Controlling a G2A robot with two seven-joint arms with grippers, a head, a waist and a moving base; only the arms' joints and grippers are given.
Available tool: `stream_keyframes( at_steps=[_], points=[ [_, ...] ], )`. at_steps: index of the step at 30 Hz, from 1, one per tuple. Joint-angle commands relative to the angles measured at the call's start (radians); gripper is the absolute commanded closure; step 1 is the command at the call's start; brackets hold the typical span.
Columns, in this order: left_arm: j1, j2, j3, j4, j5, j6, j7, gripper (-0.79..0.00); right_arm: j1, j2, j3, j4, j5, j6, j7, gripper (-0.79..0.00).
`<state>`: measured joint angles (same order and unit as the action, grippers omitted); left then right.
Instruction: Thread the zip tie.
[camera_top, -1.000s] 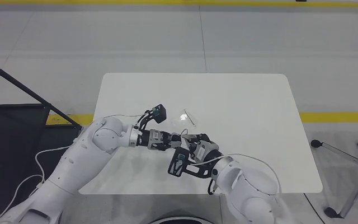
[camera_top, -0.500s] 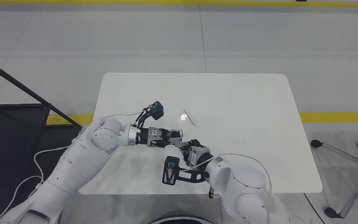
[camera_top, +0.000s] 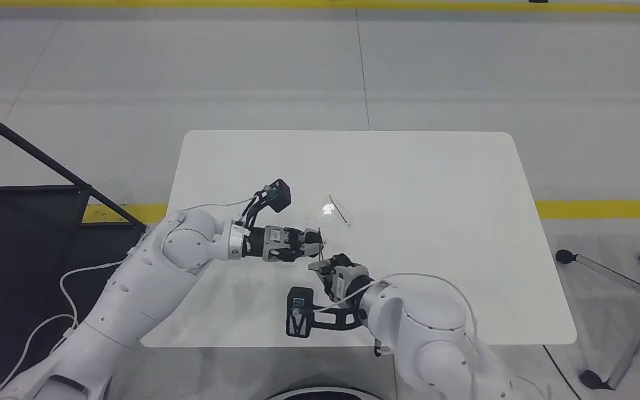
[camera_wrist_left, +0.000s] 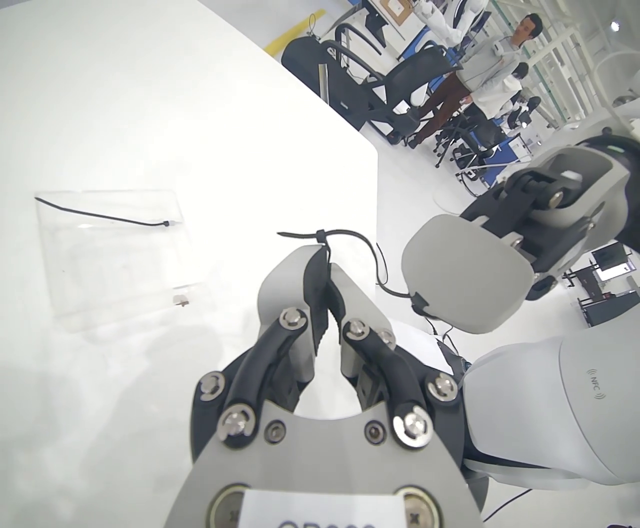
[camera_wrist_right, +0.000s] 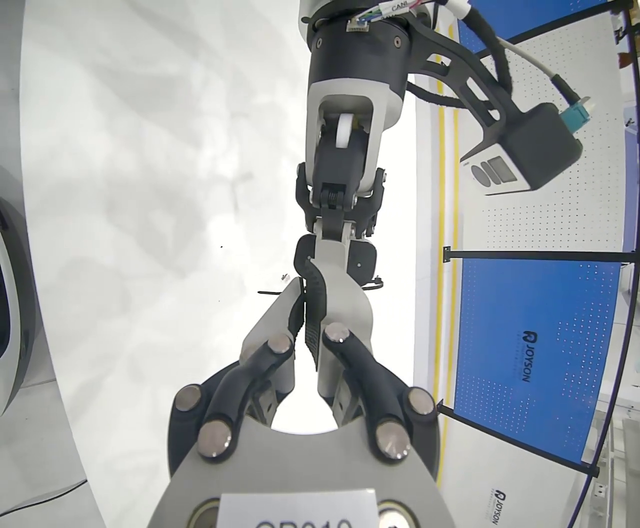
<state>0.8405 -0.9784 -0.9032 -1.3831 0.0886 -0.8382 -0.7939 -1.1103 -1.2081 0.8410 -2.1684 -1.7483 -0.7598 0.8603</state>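
We cannot read the white wrist labels (camera_wrist_left: 320, 510). Mid-frame, our left hand (camera_top: 316, 243) grips the thin black plastic zip tie (camera_wrist_left: 320, 235); our right hand (camera_top: 322, 266), just below, pinches it.

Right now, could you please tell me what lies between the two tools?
In the left wrist view, the zip tie arcs across the gap, from the left tool to the right tool.

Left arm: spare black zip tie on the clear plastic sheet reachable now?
Way looks free, but probably no: left fingers are shut on the looped black zip tie that the right fingers also hold.
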Motion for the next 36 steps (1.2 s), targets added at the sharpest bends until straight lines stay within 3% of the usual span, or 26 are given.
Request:
stream_keyframes(
  at_steps=[1,8,19,29,30,31,32,33,36],
  points=[
    [0.0,0.0,-0.002,-0.001,0.008,-0.007,0.004,0.0,0.001,-0.001,0.0,-0.001,0.002,-0.001,0.001,0.0],
    [0.019,0.002,-0.027,-0.021,0.114,-0.022,0.079,0.0,-0.004,-0.002,0.007,-0.01,0.012,-0.006,-0.002,0.0],
    [0.099,0.001,-0.065,-0.109,0.392,0.035,0.275,0.0,-0.032,0.003,0.048,-0.023,0.039,-0.018,-0.02,0.0],
    [0.124,0.0,-0.074,-0.122,0.422,0.021,0.316,0.0,-0.032,0.0,0.055,-0.021,0.049,0.006,-0.014,0.0],
    [0.125,0.0,-0.076,-0.12,0.414,0.02,0.319,0.0,-0.033,0.0,0.057,-0.021,0.052,0.012,-0.015,-0.212],
    [0.126,0.0,-0.079,-0.118,0.404,0.019,0.321,0.0,-0.033,-0.001,0.058,-0.022,0.054,0.017,-0.015,-0.582],
    [0.127,0.0,-0.083,-0.115,0.392,0.019,0.324,0.0,-0.035,-0.001,0.06,-0.023,0.056,0.023,-0.016,-0.739],
    [0.128,0.0,-0.088,-0.113,0.384,0.023,0.329,0.0,-0.037,-0.001,0.063,-0.024,0.059,0.028,-0.018,-0.785],
    [0.134,0.001,-0.104,-0.111,0.359,0.028,0.345,0.0,-0.049,0.0,0.083,-0.026,0.083,0.048,-0.027,-0.785]
  ],
)
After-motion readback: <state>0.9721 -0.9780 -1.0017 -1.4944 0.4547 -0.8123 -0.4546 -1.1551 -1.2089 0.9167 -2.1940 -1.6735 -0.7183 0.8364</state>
